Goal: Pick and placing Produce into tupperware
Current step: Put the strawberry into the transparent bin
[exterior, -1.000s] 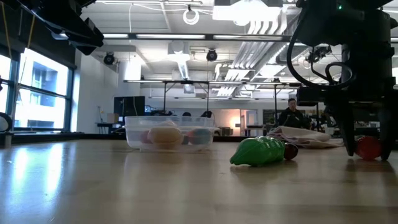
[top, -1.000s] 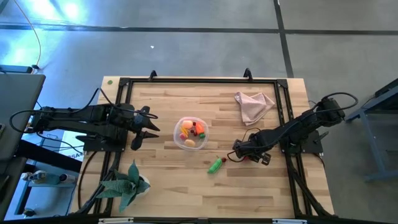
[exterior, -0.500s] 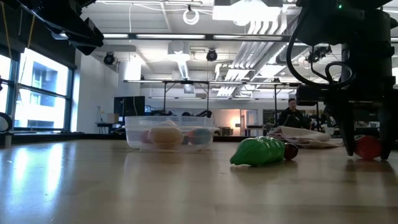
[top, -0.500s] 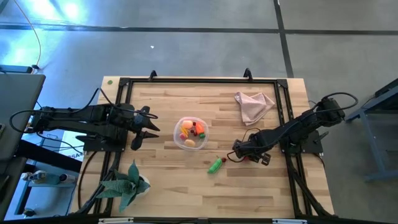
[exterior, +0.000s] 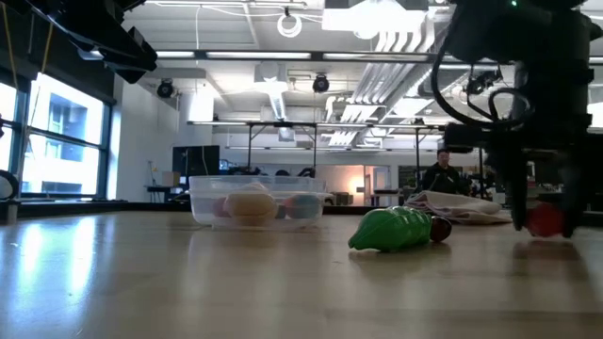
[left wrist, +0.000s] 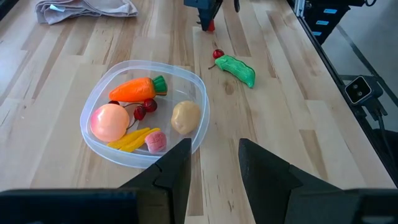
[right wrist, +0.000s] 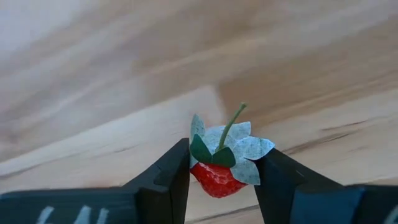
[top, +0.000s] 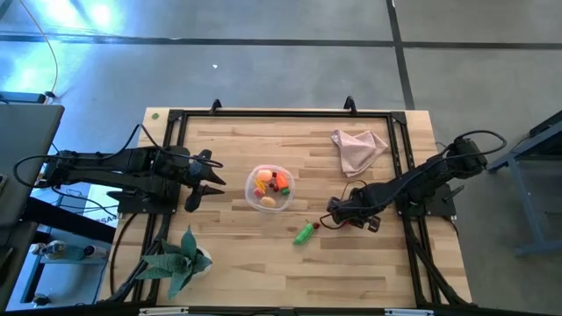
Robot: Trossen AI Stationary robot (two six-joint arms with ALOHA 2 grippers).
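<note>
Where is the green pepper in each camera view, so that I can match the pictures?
High view: green pepper lies on the table, between tupperware and right gripper.
Low view: pepper right of centre, right of the tub.
Left wrist view: pepper beyond the tub.
Right wrist view: not in it.
Shared landmark: the tupperware.

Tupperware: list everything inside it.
The tupperware holds an orange carrot, a peach-pink fruit, a tan lump, red berries, yellow pieces and a pink piece. Anything beneath them is hidden.
</note>
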